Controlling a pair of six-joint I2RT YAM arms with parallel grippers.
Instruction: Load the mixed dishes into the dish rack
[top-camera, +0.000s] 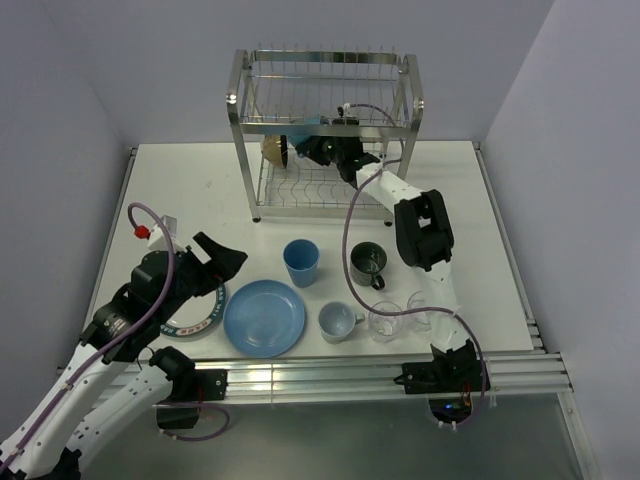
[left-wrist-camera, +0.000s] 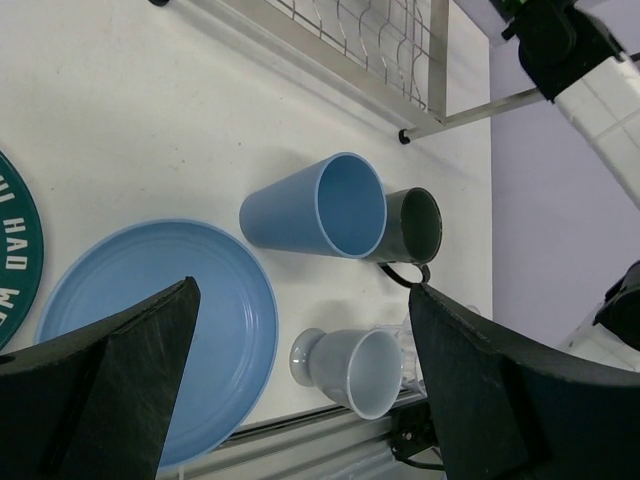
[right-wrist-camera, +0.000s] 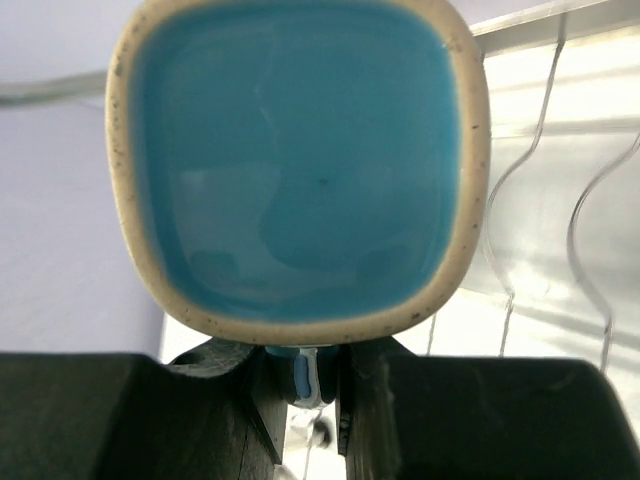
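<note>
My left fingers hang wide open and empty by the blue plate on the worktop. Farther off, my right fingers pinch the teal cup inside the dish rack, under its upper tier.

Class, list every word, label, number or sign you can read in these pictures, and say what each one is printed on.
"HAD": pale letters on the dark green rim of the patterned plate, left wrist view; the stroke before it is too cut off to read.
"W": start of the next word on the same rim, cut off by the picture's edge.
Top view: the lettering on that rim is too small to read.
No other text is readable.
</note>
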